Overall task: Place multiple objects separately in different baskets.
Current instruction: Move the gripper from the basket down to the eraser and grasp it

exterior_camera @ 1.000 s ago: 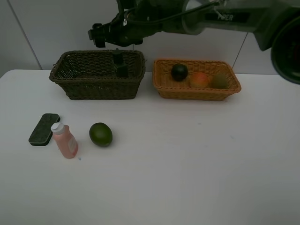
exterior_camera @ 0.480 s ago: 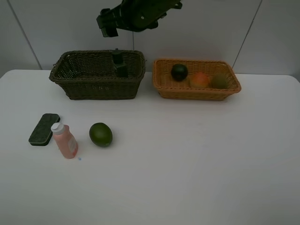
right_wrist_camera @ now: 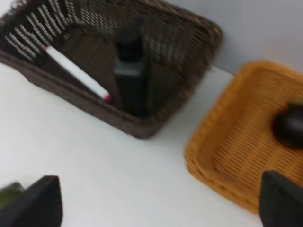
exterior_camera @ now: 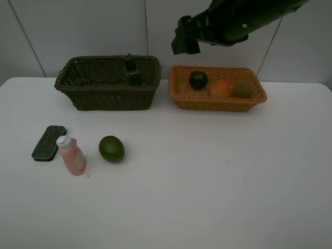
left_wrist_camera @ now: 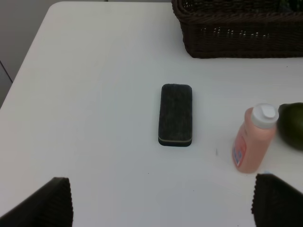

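1. Dark green eraser block (left_wrist_camera: 175,114) lies flat on the white tabletop (exterior_camera: 207,171), ahead of the left fingers (left_wrist_camera: 47,203) and centred between them, touching neither. These fingers stand wide and hold nothing.
2. The pink white-capped bottle (exterior_camera: 71,155) stands upright just beside the eraser block, with the round green fruit (exterior_camera: 111,149) near its other side.
3. The right fingers (right_wrist_camera: 40,201) are spread wide and empty, high up near the left part of the orange basket (exterior_camera: 218,98).
4. The dark basket holds the pump bottle (exterior_camera: 132,71) upright at its right end. The white marker (right_wrist_camera: 78,73) lies slantwise, its pink tip toward that bottle.
5. The orange basket holds the mangosteen (exterior_camera: 198,79), peach (exterior_camera: 220,88) and kiwi (exterior_camera: 242,90) in a row.
6. The eraser block lies near the tabletop's left edge. Open tabletop spreads in front of the baskets and right of the fruit.
7. The eraser block's long axis runs away from the left fingers, toward the dark basket.
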Motion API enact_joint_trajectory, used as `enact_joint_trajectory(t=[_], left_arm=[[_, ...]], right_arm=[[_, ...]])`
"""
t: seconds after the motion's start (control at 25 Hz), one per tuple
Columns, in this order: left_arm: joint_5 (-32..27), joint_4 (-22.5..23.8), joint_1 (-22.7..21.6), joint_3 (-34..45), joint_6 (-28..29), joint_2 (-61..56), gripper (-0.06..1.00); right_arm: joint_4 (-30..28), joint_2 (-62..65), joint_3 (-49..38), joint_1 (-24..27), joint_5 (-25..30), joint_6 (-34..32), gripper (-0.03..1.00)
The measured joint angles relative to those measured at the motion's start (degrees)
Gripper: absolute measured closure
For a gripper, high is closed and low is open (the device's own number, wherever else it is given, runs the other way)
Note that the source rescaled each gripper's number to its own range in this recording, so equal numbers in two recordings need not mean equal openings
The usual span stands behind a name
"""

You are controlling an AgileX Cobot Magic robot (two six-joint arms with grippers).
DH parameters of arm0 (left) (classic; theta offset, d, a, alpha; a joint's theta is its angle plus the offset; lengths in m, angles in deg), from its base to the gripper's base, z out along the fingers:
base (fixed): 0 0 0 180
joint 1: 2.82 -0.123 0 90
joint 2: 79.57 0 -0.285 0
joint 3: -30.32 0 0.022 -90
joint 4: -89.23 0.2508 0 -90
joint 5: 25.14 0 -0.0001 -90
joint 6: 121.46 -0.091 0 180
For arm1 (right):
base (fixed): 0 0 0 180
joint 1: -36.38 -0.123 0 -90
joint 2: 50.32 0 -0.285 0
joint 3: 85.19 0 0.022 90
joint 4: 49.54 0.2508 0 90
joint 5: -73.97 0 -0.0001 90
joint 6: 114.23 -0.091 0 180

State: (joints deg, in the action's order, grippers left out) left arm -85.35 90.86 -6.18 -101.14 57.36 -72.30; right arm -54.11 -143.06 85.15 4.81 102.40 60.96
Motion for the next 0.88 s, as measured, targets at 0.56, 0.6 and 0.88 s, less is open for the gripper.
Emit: enact_joint_trajectory(t=[0.56,0.6,0.88], left_arm=[[0.00,0.00,0.00,0.00,0.00,0.00,-0.06],[0.00,0.00,0.00,0.00,0.00,0.00,-0.06],[0.00,0.00,0.00,0.00,0.00,0.00,-0.06]], right_arm=[[-4.22,29.09,-16.53,2.46,23.17,5.17,-0.03],[-3.95,31.07,-17.75,2.46,24.20,5.41,-0.03],[-2.12,45.99,-26.48,6.07,25.79,5.70,-0.03]])
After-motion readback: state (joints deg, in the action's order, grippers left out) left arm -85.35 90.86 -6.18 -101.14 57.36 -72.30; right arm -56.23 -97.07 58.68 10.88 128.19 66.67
